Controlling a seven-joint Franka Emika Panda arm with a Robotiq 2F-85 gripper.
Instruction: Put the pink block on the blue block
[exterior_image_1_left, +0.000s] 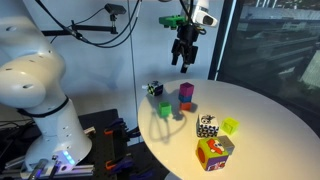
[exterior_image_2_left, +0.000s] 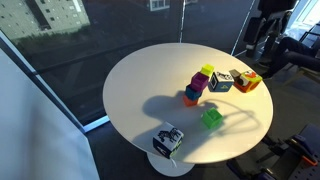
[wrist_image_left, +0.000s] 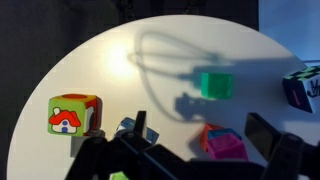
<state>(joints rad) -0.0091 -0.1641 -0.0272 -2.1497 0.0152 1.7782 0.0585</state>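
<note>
The pink block (wrist_image_left: 225, 147) sits on top of the blue block (wrist_image_left: 224, 131), which shows as a thin blue strip under it. An orange block (wrist_image_left: 205, 136) lies beneath them. The stack stands near the table's middle in the second exterior view and near its back left edge in the first, with the pink block (exterior_image_1_left: 187, 91) (exterior_image_2_left: 199, 83) on top and the blue block (exterior_image_2_left: 191, 93) under it. My gripper (exterior_image_1_left: 184, 63) hangs high above the stack, open and empty. In the wrist view my gripper (wrist_image_left: 198, 120) has one dark finger on each side, and the stack lies between them, nearer the right finger.
A green cube (wrist_image_left: 216, 84) (exterior_image_2_left: 211, 118) lies near the stack. An orange multicoloured cube (wrist_image_left: 72, 113) (exterior_image_1_left: 214, 150), a black-and-white cube (exterior_image_1_left: 207, 125), a light green cube (exterior_image_1_left: 231, 126) and a dark patterned cube (exterior_image_1_left: 154, 88) are spread over the round white table (exterior_image_2_left: 140, 90).
</note>
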